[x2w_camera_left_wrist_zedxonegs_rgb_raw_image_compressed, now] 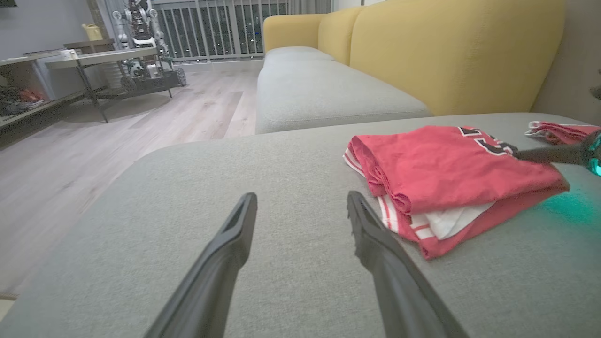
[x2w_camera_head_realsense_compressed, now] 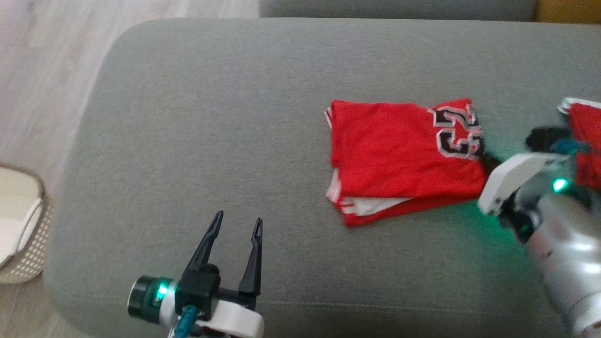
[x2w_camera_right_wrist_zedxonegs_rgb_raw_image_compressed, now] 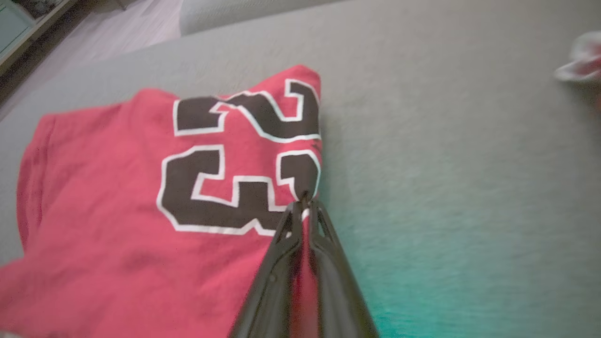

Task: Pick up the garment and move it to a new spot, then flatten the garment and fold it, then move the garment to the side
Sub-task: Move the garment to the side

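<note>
The garment (x2w_camera_head_realsense_compressed: pixel 404 155), a red jersey with a black number outlined in white, lies folded on the grey cushion (x2w_camera_head_realsense_compressed: pixel 211 117), in the right half of it as the robot looks and about midway between the near and far edges. Its layers are stacked, and white and striped cloth shows out from under the red at the corner nearest the robot.

The right claw (x2w_camera_right_wrist_zedxonegs_rgb_raw_image_compressed: pixel 303 206) is clenched on the garment. Its two dark fingers are pressed together on the right edge of the jersey, just beside the number, and a strip of red cloth shows between them. The arm behind it reaches in over the right end of the cushion, and a green light from it falls on the grey fabric.

The left claw (x2w_camera_head_realsense_compressed: pixel 238 217) is released, its fingers spread wide and holding nothing. It hangs over the near part of the cushion, left of the garment and apart from it.

A second red cloth (x2w_camera_head_realsense_compressed: pixel 584 141) lies at the far right end of the cushion. A woven basket (x2w_camera_head_realsense_compressed: pixel 19 225) stands on the floor beside the left end of the cushion.
</note>
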